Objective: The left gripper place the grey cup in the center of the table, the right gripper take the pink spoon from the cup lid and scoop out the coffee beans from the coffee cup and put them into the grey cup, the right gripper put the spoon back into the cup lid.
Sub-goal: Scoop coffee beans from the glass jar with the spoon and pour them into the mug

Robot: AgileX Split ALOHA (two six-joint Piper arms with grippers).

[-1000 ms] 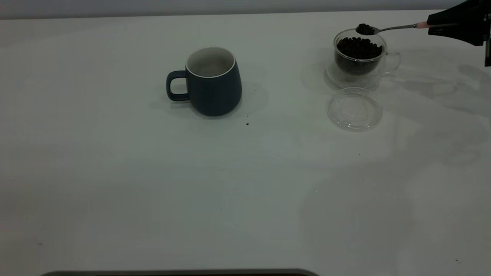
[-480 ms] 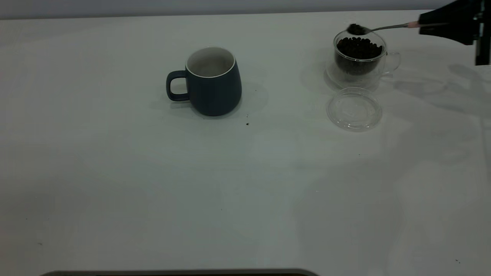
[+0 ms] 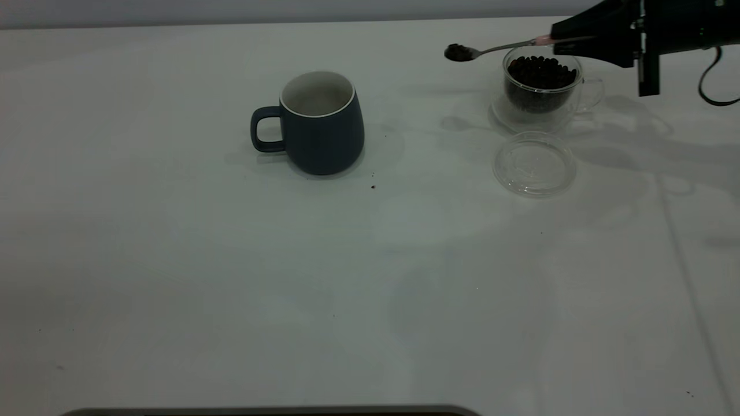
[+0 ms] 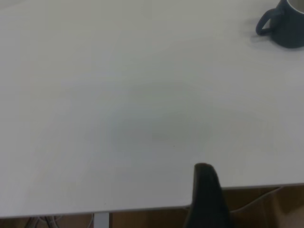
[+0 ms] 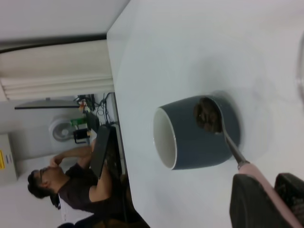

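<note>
Exterior view gives you the right gripper [image 3: 569, 39] up at the far right of the table [image 3: 231, 277], its jaws pinching the pale handle of the pink spoon [image 3: 497, 48]. From the jaws the spoon reaches out level toward the grey cup [image 3: 321, 124], and its metal bowl carries a small load of coffee beans [image 3: 459, 52] in the air, past the rim of the coffee cup [image 3: 540, 86] and well short of the grey cup. The coffee cup sits just below the jaws, full of dark beans, its clear handle turned away from the grey cup. Just beside it, on the near side, you see the cup lid [image 3: 533, 164] lying flat on the table with nothing on it. The grey cup stands upright near the middle of the table, well apart from the jaws, handle pointing away from them, white inside showing.

Your right wrist view shows the loaded spoon bowl [image 5: 207, 115] in front of the grey cup [image 5: 190, 137], with a person [image 5: 71, 183] seated beyond the table edge.

Your left wrist view shows only one dark finger [image 4: 206, 194] at the table's edge, the grey cup [image 4: 285, 23] far off; the left jaws stand open.
</note>
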